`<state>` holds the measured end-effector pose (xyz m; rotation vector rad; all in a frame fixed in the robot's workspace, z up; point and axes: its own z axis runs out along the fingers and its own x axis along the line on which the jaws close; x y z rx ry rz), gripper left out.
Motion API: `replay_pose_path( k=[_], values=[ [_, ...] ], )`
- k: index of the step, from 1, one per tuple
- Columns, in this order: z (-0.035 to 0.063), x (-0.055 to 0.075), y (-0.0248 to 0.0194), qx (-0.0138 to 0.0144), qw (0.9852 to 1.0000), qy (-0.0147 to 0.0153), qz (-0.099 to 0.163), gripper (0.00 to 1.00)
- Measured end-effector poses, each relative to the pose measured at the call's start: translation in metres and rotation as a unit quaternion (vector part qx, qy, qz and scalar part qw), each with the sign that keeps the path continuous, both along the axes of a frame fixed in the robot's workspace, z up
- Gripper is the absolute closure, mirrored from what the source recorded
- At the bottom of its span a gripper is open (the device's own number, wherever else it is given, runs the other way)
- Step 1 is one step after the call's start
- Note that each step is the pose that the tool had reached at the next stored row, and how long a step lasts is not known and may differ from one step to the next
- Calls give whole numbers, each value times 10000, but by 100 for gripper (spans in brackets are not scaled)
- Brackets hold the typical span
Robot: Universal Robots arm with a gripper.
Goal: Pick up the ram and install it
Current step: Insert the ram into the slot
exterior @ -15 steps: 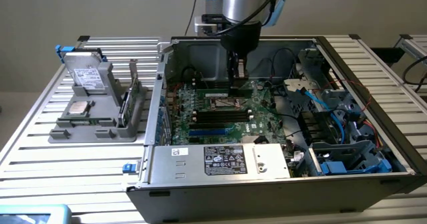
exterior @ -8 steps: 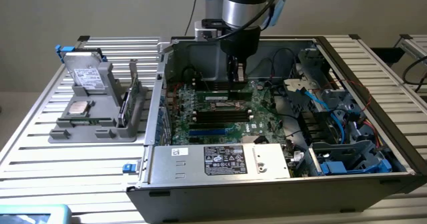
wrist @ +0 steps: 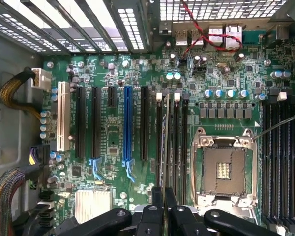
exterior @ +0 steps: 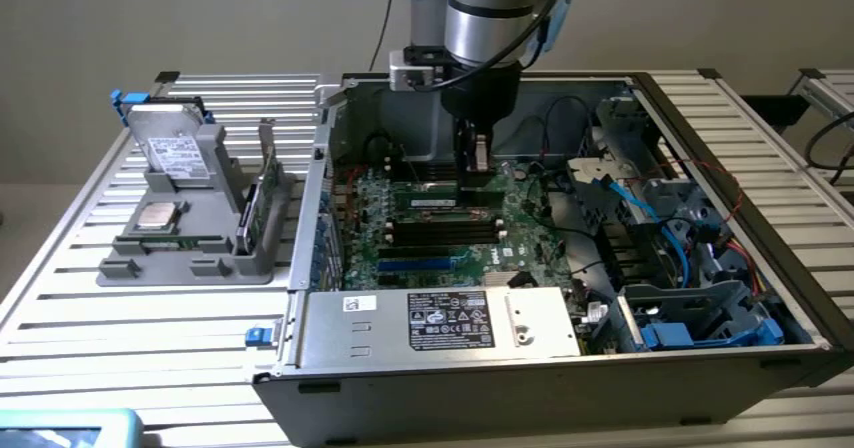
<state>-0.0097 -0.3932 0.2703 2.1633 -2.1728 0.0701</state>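
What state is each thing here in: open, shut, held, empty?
end effector: shut on the ram.
ram: held near its middle, edge-on over the black memory slots.
computer case: open, insides exposed.
processor socket: empty.
processor chip: lying on the grey tray outside the case.

In the exterior view the arm [exterior: 487, 18] runs off the edge at twelve o'clock, and the corner at seven o'clock crops a teal object [exterior: 60, 428]. The power supply label [exterior: 451, 321] is too small to read. In the wrist view the ram [wrist: 165, 142] stands edge-on with its sticker hidden, and the fingers [wrist: 171, 199] clamped on it cover its middle.
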Motion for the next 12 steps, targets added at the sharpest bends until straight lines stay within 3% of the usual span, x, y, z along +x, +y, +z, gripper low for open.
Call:
replay_pose_path(
  k=[12],
  values=[
    [-105,0,0,1,10000,0,99,87]
  ],
)
